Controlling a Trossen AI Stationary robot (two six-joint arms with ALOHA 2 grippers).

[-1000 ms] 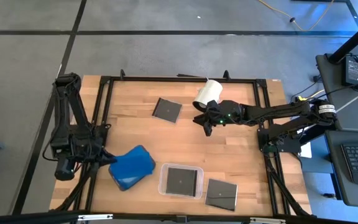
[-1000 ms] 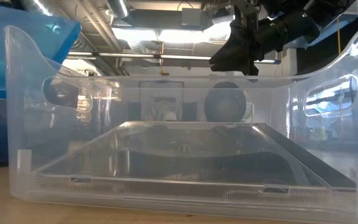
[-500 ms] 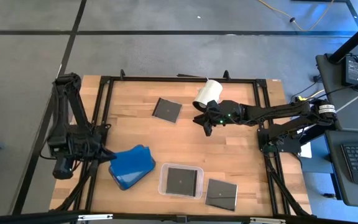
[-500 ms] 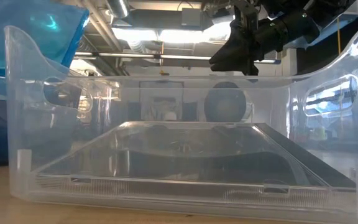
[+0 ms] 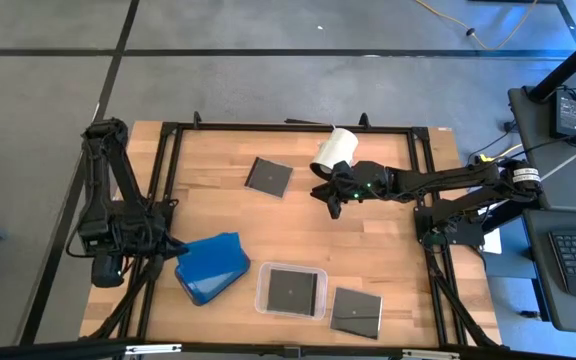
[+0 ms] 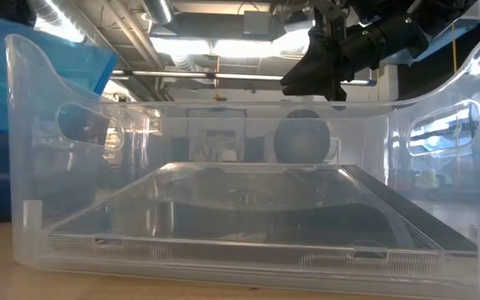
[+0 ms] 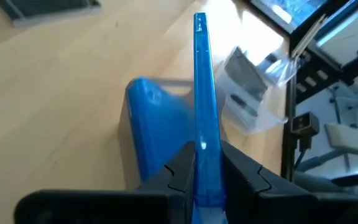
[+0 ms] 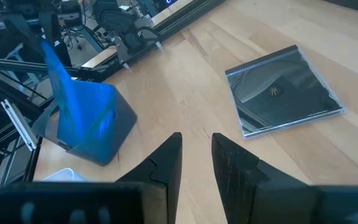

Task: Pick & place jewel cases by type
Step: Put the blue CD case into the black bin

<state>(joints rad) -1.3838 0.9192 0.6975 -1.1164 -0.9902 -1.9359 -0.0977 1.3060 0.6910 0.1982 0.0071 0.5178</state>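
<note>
High view: one dark jewel case (image 5: 294,290) lies in the clear tray (image 5: 264,275); two others lie outside it. Left wrist view: left gripper (image 7: 201,171) clamps a blue jewel case (image 7: 203,93) over the tabletop. Right wrist view: right gripper (image 8: 194,155) hangs empty, fingers narrowly parted

On the tabletop (image 5: 228,215) we find one jewel case (image 5: 268,176) upper centre, the cylinder (image 5: 335,152) to its right, a tray (image 5: 291,291) holding another case at lower centre, a third case (image 5: 356,311) right of it.
</note>
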